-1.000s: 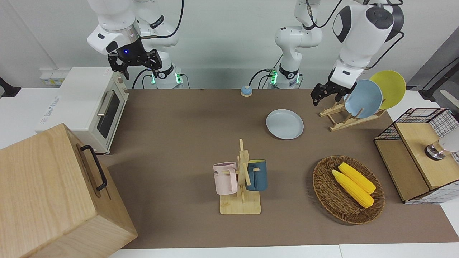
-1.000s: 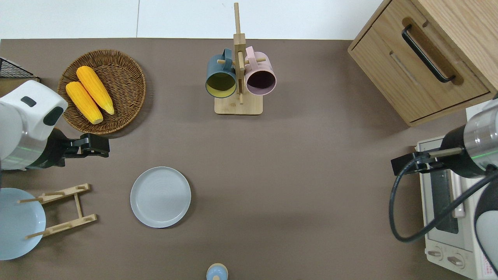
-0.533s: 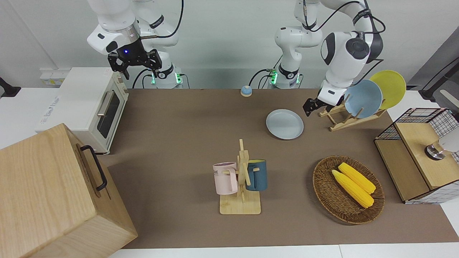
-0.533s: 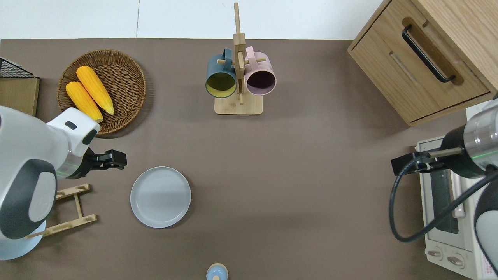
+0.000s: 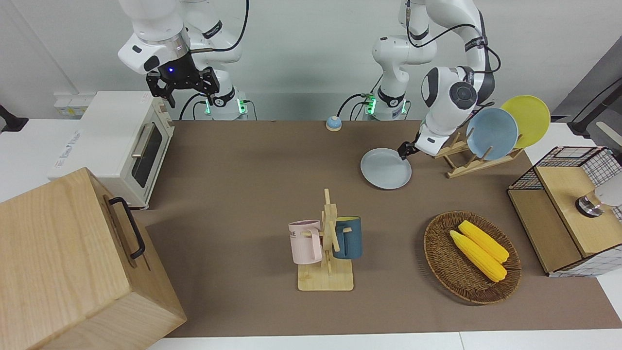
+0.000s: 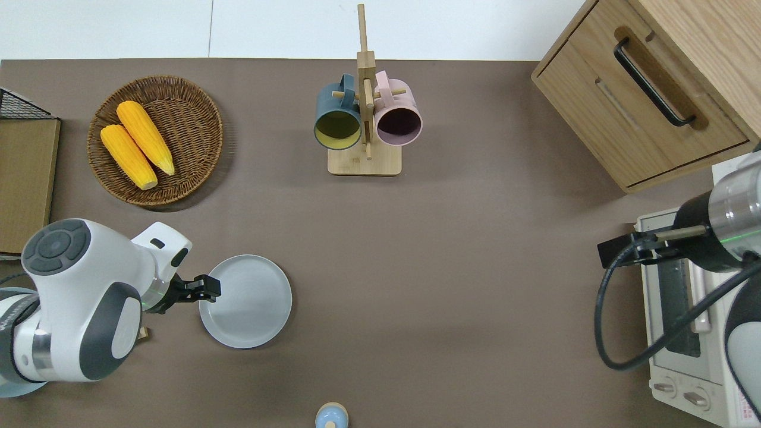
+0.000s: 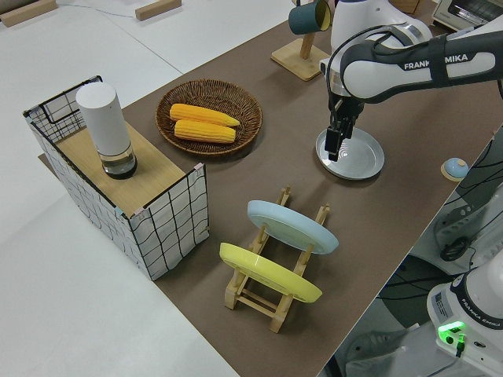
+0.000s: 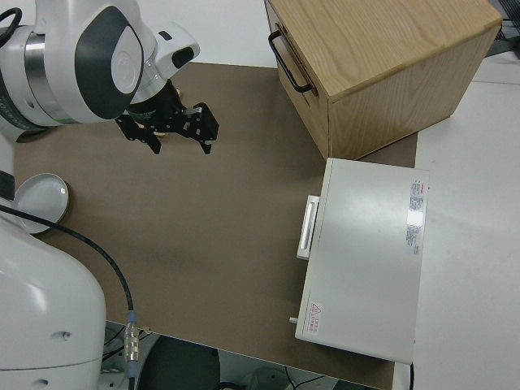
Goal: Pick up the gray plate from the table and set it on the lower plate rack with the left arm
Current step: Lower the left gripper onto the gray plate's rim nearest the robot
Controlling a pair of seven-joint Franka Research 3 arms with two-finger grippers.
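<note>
The gray plate (image 5: 386, 168) lies flat on the table; it also shows in the overhead view (image 6: 250, 303) and the left side view (image 7: 357, 155). My left gripper (image 6: 208, 290) is open, still above the plate's rim on the side toward the left arm's end of the table, fingers pointing down (image 7: 334, 145). The lower plate rack (image 5: 466, 163) stands beside the plate toward that end. It holds a blue plate (image 5: 492, 133) and a yellow plate (image 5: 527, 119). In the overhead view my arm hides the rack. My right gripper (image 5: 187, 97) is parked and open.
A mug stand (image 6: 364, 160) with a pink and a blue mug and a wicker basket (image 6: 190, 125) with two corn cobs lie farther from the robots. A wire-grid box (image 5: 566, 209), a toaster oven (image 5: 116, 141), a wooden cabinet (image 5: 73, 262) and a small blue bell (image 5: 333, 123) are there too.
My left arm has swung from up near the rack and basket down toward the gray plate's rim. The plate and the right arm have not moved.
</note>
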